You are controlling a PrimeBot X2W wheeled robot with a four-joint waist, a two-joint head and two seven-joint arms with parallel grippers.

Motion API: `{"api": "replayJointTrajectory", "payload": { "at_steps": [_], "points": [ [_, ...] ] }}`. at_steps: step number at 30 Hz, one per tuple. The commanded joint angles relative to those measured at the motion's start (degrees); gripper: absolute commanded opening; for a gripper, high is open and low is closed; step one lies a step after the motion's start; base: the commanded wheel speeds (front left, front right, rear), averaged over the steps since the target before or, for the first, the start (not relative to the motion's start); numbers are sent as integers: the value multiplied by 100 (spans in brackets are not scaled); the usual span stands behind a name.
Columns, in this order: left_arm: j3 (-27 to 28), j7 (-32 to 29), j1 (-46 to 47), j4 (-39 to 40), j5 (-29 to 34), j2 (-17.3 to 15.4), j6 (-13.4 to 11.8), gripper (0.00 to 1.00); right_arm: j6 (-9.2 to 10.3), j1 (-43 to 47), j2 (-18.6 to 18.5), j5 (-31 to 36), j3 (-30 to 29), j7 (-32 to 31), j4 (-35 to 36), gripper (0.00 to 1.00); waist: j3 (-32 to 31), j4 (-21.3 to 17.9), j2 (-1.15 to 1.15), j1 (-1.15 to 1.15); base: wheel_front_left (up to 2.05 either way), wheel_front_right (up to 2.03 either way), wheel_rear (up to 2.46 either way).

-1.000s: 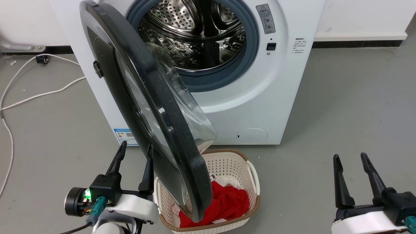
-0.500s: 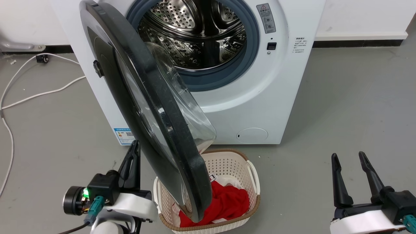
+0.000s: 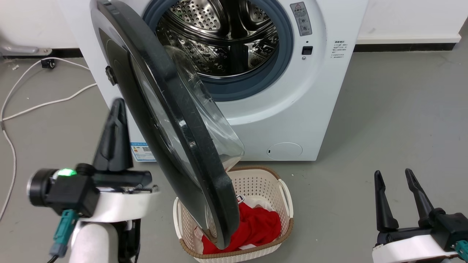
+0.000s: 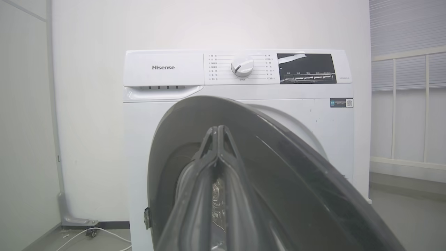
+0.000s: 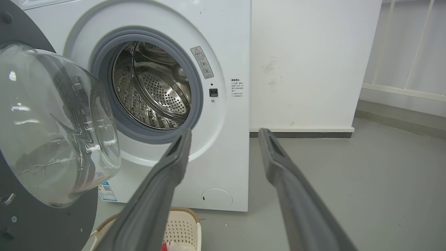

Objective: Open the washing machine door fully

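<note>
Grey floor [image 3: 384,109], one washing machine [image 3: 292,109], one door [image 3: 214,190] ajar; left end effector [image 3: 117,106] closed empty, right end effector [image 3: 393,173] spread empty.

A smooth grey floor [image 3: 402,109] runs back to a plain white wall [image 4: 87,104], which ends at its foot in a white skirting with a dark strip [image 3: 402,46] beneath. On the far left a white cable [image 3: 44,105] loops loosely over the floor. It passes a small black caster [image 3: 45,63] beside a grey metal bracket [image 3: 22,49] at the wall's foot. To the right — in the left wrist view — white rails [image 4: 394,111] stand before a pale ribbed panel. The light is even and soft — shadows lie faint on the floor.
</note>
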State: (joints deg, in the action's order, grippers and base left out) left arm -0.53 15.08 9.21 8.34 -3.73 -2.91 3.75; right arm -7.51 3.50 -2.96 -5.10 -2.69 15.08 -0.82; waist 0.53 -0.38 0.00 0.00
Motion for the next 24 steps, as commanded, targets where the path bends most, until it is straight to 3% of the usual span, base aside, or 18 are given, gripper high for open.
{"api": "replayJointTrajectory", "payload": {
  "at_steps": [1,7,14,24],
  "points": [
    [23,13,110,277,0,5,-54,0,4,-83,15,-50,0,10,-6,100,4,-8,0,0,0,0,0],
    [-159,13,421,1200,63,5,-54,0,3,-123,15,-68,-59,11,43,100,45,-13,0,0,0,0,0],
    [-808,11,647,2092,180,4,71,0,3,-113,15,-112,-66,11,45,100,72,-40,0,0,0,0,0],
    [-1923,-45,15,1967,72,-88,256,0,3,-36,15,-177,-10,11,-39,100,22,-81,0,0,0,0,0]
  ]
}}
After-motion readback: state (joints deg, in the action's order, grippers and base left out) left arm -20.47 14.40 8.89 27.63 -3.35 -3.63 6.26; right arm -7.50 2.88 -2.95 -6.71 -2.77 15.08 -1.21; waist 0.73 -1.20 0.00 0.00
